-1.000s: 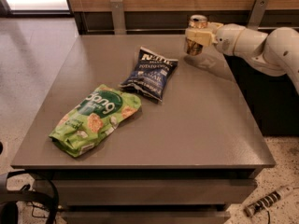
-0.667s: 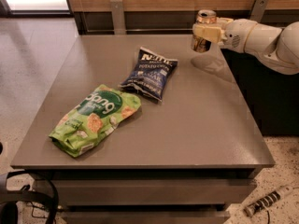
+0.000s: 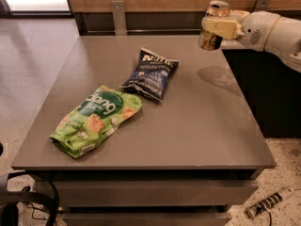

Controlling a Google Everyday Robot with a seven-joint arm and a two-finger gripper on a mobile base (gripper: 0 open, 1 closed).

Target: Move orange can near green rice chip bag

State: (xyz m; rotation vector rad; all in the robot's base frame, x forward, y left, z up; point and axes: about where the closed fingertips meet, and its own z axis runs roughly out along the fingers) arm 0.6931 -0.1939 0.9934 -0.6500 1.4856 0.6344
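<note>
The orange can (image 3: 211, 39) is a small shiny copper-gold can with a silver top, held in the air above the table's far right corner. My gripper (image 3: 217, 26) is shut on it, its cream fingers wrapped around the can's middle, the white arm reaching in from the right. The green rice chip bag (image 3: 94, 119) lies flat near the table's front left, bright green with white letters on a dark round patch. The can is far from the bag, up and to its right.
A dark blue potato chip bag (image 3: 151, 73) lies mid-table between the can and the green bag. The grey table (image 3: 197, 135) has a wooden wall behind it, a dark cabinet on its right, and cables on the floor at the lower left.
My gripper has carried the can, already in the air above the far right of the table, further upward and slightly right. Both bags have stayed where they were.
</note>
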